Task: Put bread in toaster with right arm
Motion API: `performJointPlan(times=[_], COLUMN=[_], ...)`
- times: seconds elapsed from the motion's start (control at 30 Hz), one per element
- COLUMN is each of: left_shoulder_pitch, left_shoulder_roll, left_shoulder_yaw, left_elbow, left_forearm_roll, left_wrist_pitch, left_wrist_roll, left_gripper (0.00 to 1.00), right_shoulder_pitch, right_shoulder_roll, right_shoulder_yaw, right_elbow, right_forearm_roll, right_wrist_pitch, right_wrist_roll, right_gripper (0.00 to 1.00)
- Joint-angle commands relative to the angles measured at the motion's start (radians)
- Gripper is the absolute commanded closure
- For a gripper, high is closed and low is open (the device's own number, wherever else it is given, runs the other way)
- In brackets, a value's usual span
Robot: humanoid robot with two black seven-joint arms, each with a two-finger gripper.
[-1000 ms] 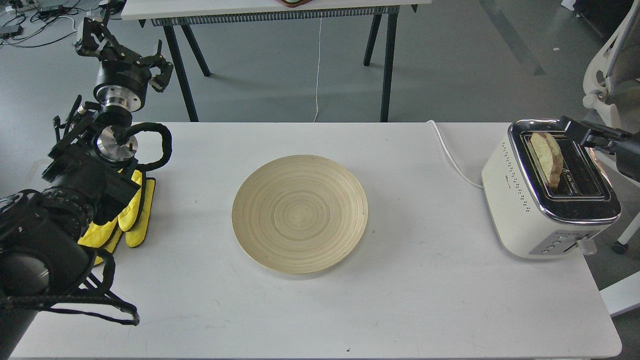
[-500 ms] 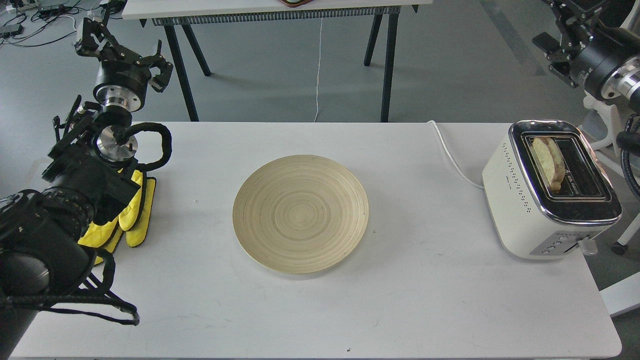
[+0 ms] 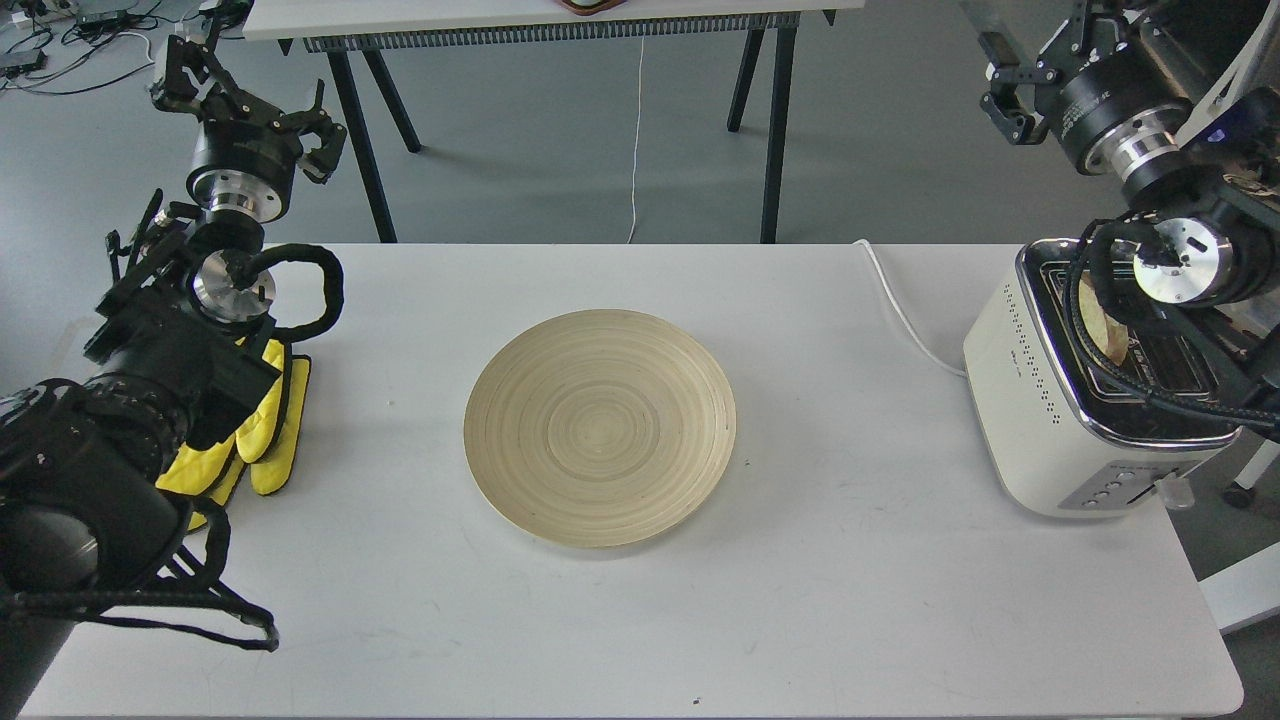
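**Bread in the toaster, our right arm above it**

The bread (image 3: 1108, 335) stands in the left slot of the toaster (image 3: 1040, 400), at the right edge of our table (image 3: 850, 600). Only a sliver of pale crumb and brown crust shows, because our right arm (image 3: 1170, 250) and its black cable cross in front of it. We cannot tell how deep the slice sits.

Our right gripper (image 3: 1015, 85) is raised high, well above the toaster and beyond the table's far edge. Nothing is in it. It is seen small and dark, so we cannot tell whether its fingers are apart or together.

Our left gripper (image 3: 240, 95) is held up past the far left corner of the table, its fingers spread and empty. The left arm (image 3: 150, 360) runs over a pair of yellow mitts (image 3: 265, 430) lying at the table's left edge.

A round wooden plate (image 3: 600, 428) lies bare in the middle of the table, well apart from toaster and mitts. The toaster's white cord (image 3: 905, 315) runs from its back across the table toward the far edge.
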Motion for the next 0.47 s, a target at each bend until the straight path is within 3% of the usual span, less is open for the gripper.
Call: performJointPlan(times=[0.0, 0.1, 0.3, 0.43], left_shoulder_pitch=[-0.001, -0.001, -0.001, -0.001], left_shoulder_roll=[-0.002, 0.0, 0.0, 0.0], left_shoulder_yaw=[0.0, 0.0, 0.0, 0.0], left_elbow=[0.0, 0.0, 0.0, 0.0], left_forearm_roll=[0.0, 0.0, 0.0, 0.0], left_wrist_pitch=[0.0, 0.0, 0.0, 0.0], left_wrist_roll=[0.0, 0.0, 0.0, 0.0], left_gripper=[0.0, 0.0, 0.0, 0.0], right_shoulder_pitch=[-0.001, -0.01, -0.025, -0.024], right_shoulder_roll=[0.08, 0.132, 0.151, 0.148], right_shoulder_yaw=[0.097, 0.179, 0.217, 0.21], right_elbow=[-0.098, -0.162, -0.21, -0.21], right_forearm_roll=[0.029, 0.033, 0.033, 0.032], right_wrist_pitch=[0.01, 0.028, 0.167, 0.195], right_wrist_roll=[-0.075, -0.141, -0.141, -0.141], right_gripper=[0.0, 0.0, 0.0, 0.0])
